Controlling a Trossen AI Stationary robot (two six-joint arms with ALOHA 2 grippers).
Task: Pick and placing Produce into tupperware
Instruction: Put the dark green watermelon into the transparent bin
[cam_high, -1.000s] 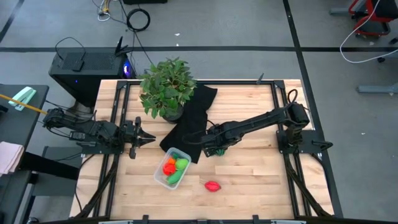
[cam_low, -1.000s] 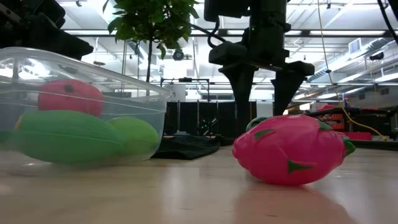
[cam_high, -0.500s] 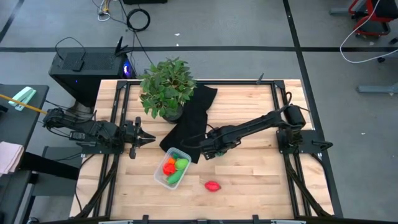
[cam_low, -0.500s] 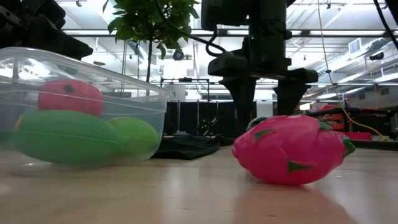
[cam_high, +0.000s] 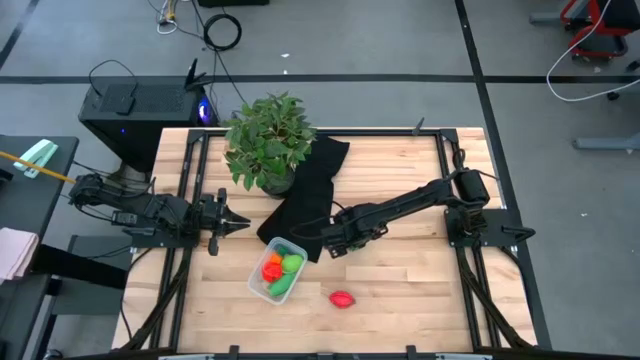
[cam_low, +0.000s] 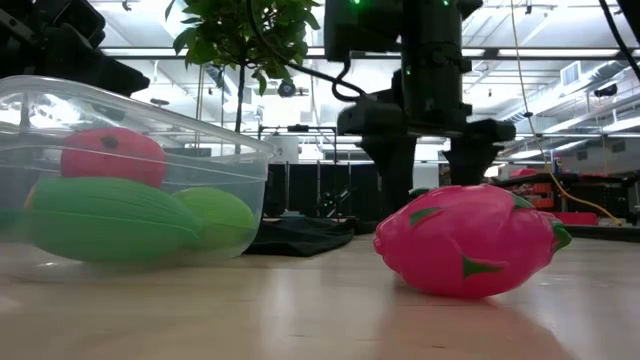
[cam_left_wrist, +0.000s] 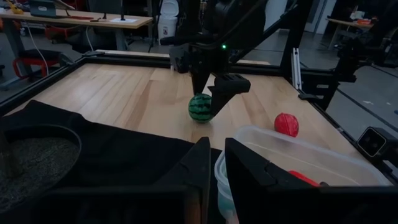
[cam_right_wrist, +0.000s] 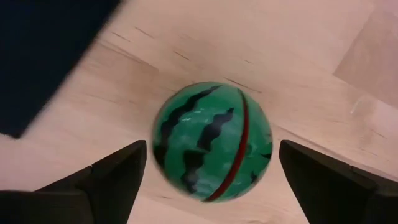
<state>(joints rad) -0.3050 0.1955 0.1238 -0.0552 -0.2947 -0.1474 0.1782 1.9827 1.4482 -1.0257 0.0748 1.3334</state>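
Note:
The dark green striped watermelon toy (cam_right_wrist: 211, 140) rests on the bare wood just off the black cloth's edge. My right gripper (cam_right_wrist: 211, 149) is open and hangs over it from above. One finger stands on each side of the ball, with a gap to each. From the left wrist view, the same gripper (cam_left_wrist: 213, 84) straddles the watermelon (cam_left_wrist: 201, 107). The clear tupperware (cam_high: 278, 270) holds red, orange and green toys. The pink-red toy (cam_high: 342, 299) lies alone on the table nearer the front edge. My left gripper (cam_high: 236, 222) waits, slightly open, at the table's left side.
A black cloth (cam_high: 305, 190) runs from the potted plant (cam_high: 268, 140) down to the tupperware's far corner. In the low view the pink-red toy (cam_low: 465, 240) hides most of the watermelon. Bare wood (cam_high: 420, 280) lies to the right of and in front of the right gripper.
My right gripper has come down over the watermelon and shifted slightly toward the table's front, staying open. The toys and the tupperware have not moved.

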